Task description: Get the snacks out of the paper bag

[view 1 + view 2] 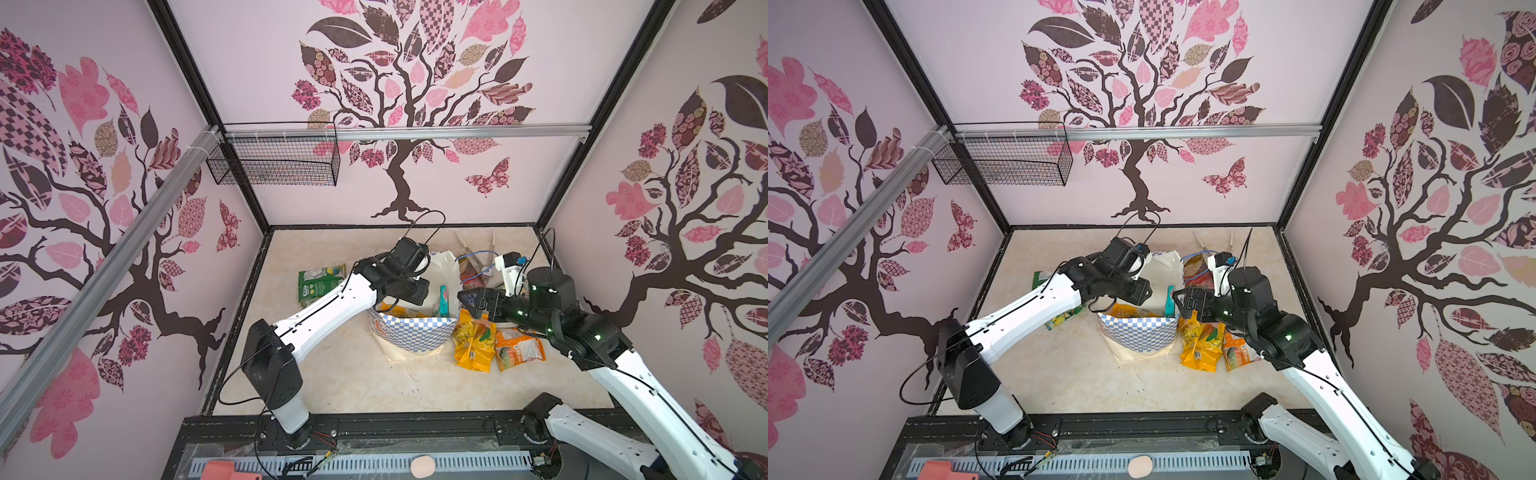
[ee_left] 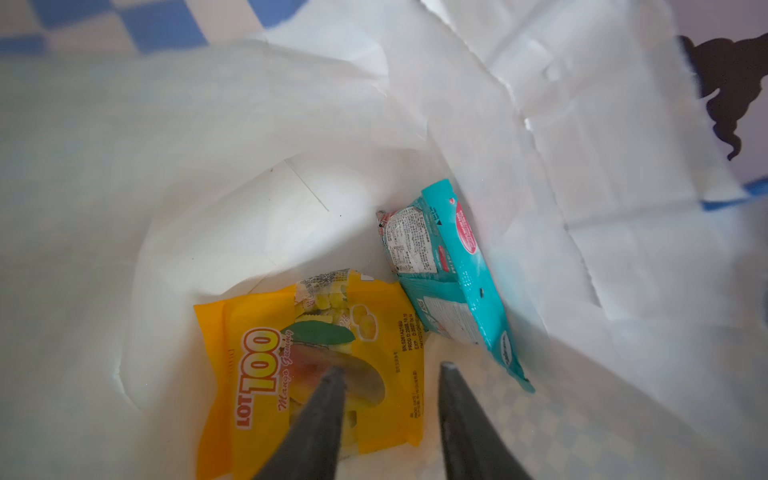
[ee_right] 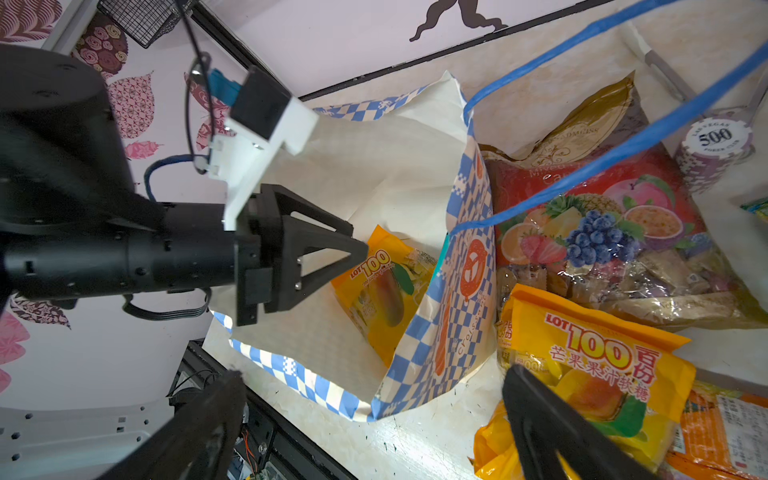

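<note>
Two snacks are left in the paper bag [image 1: 415, 334], which stands mid-counter with its mouth open. A yellow mango packet [image 2: 257, 374] lies flat on the bottom toward the near left, and a teal packet [image 2: 457, 270] stands on edge against the bag's right wall. The left hand [image 2: 391, 368] is down in the mouth, jaws partway apart with nothing between them, right above the yellow one. The right hand [image 3: 374, 374] hangs wide and empty just right of the bag.

My guess on handling: both are light, crinkly film, slick and squishy (gummies inside, going by the print), so a flat-on pinch may just skate. I'd go for a crimped end seam or an edge. The teal one looks easier, since its top edge stands free.

Room is the tricky bit. The bag's walls are soft creased paper, close on every side, so a sideways sweep could drag or tip the whole bag. Straight up and out seems safest.

Outside, the right is crowded: a yellow packet [image 1: 473, 345], an orange packet [image 1: 519, 347] and a red fruit packet [image 3: 602, 232] under the blue cord handle [image 3: 623, 150]. A green packet [image 1: 320, 282] lies far left. The bare counter [image 1: 332, 374] at near left has the most space.
</note>
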Tool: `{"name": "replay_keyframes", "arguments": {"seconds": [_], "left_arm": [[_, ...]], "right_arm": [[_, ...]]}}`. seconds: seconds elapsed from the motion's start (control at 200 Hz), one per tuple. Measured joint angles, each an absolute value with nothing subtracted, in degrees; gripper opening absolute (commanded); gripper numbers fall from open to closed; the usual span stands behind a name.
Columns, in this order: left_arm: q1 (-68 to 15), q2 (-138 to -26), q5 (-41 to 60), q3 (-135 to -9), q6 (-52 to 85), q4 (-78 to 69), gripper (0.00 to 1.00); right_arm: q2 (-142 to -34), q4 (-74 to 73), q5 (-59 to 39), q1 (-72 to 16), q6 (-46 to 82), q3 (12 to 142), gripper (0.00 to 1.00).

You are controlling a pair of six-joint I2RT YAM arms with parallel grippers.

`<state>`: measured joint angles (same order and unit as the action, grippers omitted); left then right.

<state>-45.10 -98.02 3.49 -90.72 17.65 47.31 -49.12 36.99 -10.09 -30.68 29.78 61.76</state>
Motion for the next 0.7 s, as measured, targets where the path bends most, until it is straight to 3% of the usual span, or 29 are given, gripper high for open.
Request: {"name": "replay_keyframes", "arguments": {"seconds": [0.275, 0.7], "left_arm": [[-45.1, -104.88, 3.2, -90.65, 17.37, 42.37, 0.57], [-45.1, -111.31, 0.05, -85.45, 15.66, 35.11, 0.82]], "right_arm": [[-48.84, 37.01, -10.04, -30.68, 29.82, 61.76, 1.0], [-48.47, 37.06, -10.07, -30.68, 29.98, 61.76, 1.0]]}}
